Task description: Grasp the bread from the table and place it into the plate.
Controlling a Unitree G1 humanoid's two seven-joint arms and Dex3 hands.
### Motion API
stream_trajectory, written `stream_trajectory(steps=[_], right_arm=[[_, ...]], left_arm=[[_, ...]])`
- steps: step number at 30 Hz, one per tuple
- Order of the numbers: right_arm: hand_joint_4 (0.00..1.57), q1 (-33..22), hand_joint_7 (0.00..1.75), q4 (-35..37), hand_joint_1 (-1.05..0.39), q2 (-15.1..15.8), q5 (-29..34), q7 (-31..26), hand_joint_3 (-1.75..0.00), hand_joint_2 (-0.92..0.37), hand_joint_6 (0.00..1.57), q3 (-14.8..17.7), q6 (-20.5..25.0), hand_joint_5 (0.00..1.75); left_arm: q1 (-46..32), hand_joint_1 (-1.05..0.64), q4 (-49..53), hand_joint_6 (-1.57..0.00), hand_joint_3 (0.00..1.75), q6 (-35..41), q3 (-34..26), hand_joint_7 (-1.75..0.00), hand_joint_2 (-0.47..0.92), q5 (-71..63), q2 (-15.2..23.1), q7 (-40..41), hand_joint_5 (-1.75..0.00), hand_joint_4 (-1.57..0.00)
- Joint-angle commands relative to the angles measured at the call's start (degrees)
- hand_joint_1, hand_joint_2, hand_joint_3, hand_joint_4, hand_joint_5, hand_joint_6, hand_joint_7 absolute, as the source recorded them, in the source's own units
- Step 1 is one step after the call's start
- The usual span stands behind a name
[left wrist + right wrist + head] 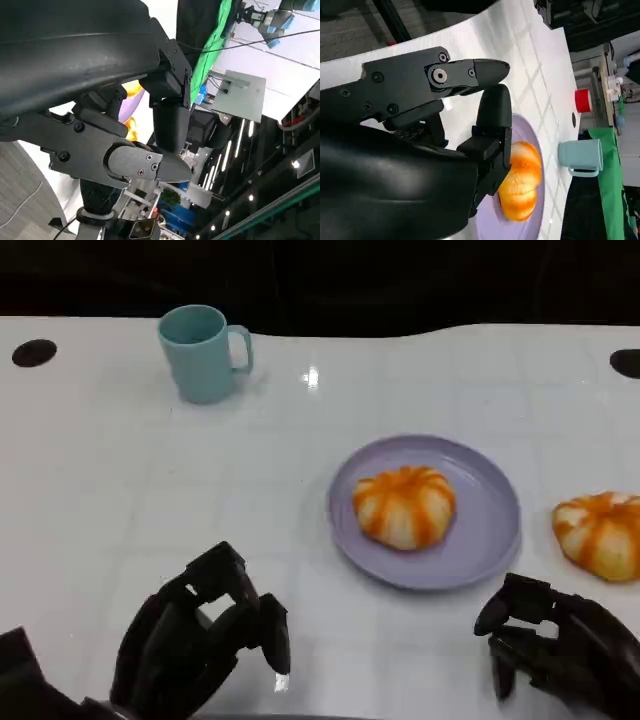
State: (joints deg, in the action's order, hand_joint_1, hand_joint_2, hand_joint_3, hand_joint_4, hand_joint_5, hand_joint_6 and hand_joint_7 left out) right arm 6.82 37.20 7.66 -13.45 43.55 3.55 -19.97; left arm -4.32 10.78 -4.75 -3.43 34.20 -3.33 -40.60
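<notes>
On the glossy white surface (120,490), a round lavender plate (490,530) sits right of centre and carries one orange-and-white ribbed bread bun (404,504). Second orange-and-white bread bun (600,532) lies directly on the surface just beside the plate's right rim, apart from it. Teal handled mug (203,352) stands upright at far left, well apart from the plate. Left hand (200,640) at the near edge: fingers curled loosely, holding nothing. Right hand (555,645) near the plate's front right, below the loose bun, fingers curled, nothing grasped, touching neither bun.
</notes>
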Motion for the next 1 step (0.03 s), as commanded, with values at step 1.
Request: stream_trajectory(steps=[1], right_arm=[[0.65,0.02,1.38,2.19,-0.52,1.07,0.39,-0.10,-0.26,-0.92,0.67,0.34,-0.91,1.75]], left_arm=[[0.37,-0.63,0.92,-0.64,0.14,-0.19,-0.75,-1.64,0.92,-0.42,0.47,-0.78,-1.75,-0.85]])
